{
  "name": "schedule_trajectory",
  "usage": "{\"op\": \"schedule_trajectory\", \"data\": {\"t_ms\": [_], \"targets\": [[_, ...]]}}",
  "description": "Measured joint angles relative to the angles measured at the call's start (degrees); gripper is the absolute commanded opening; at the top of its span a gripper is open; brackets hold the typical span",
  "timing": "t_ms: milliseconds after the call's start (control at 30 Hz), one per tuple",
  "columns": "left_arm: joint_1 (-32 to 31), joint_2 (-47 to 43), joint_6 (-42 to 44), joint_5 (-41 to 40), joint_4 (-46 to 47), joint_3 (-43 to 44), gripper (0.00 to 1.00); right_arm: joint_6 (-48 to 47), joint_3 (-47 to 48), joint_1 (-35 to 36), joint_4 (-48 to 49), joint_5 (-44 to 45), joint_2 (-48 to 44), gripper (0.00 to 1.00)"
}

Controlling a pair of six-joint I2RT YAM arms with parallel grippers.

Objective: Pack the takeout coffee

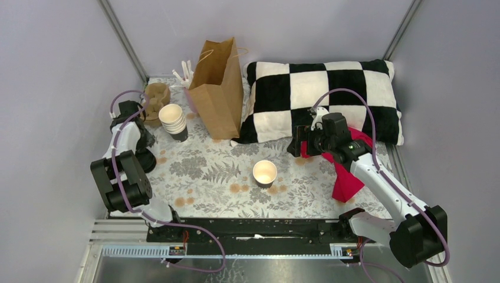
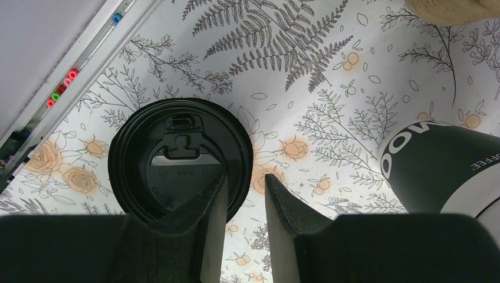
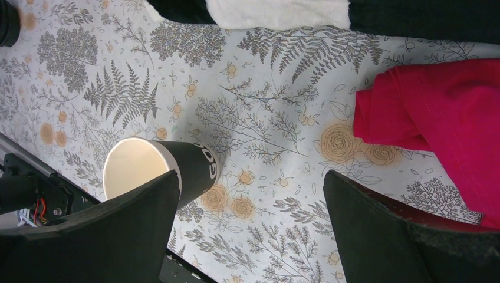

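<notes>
Left claw (image 2: 246, 178): fingers close together with a narrow slot between them. One finger overlaps the near rim of a black sip lid (image 2: 177, 156). Whether that rim is actually pinched cannot be told.

Stack of lidless cups (image 2: 433, 171): just beside this claw, on the side away from the lid.

Right claw (image 3: 250, 177): jaws wide apart, holding nothing, hanging over the floral tablecloth (image 3: 265, 76).

Takeout coffee: no lidded cup in view. A single open paper cup (image 3: 156, 168) stands upright just outside one finger of the right claw, well apart from the left claw.

Brown paper bag (image 1: 218, 88): upright, farther out than both claws and between them.

Hazards, as judged:
- A hold on so thin a rim may slip or tip the lid.
- If more lids lie beneath, several may lift together.
- A sideways move of the left claw could knock the stack.
- The right claw, closing off-centre, could topple the light cup.
</notes>
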Motion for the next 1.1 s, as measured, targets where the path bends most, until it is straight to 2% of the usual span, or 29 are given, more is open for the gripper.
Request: {"op": "schedule_trajectory", "data": {"t_ms": [533, 700, 1100], "targets": [[0.55, 1.16, 0.22, 1.57, 0.07, 0.00, 0.30, 0.00, 0.00, 0.15, 0.11, 0.00, 0.00, 0.98], [0.85, 1.18, 0.24, 1.60, 0.07, 0.00, 0.25, 0.00, 0.00, 0.24, 0.17, -0.02, 0.00, 0.98], [0.87, 1.53, 0.24, 1.68, 0.07, -0.02, 0.24, 0.00, 0.00, 0.26, 0.20, -0.02, 0.00, 0.98]]}}
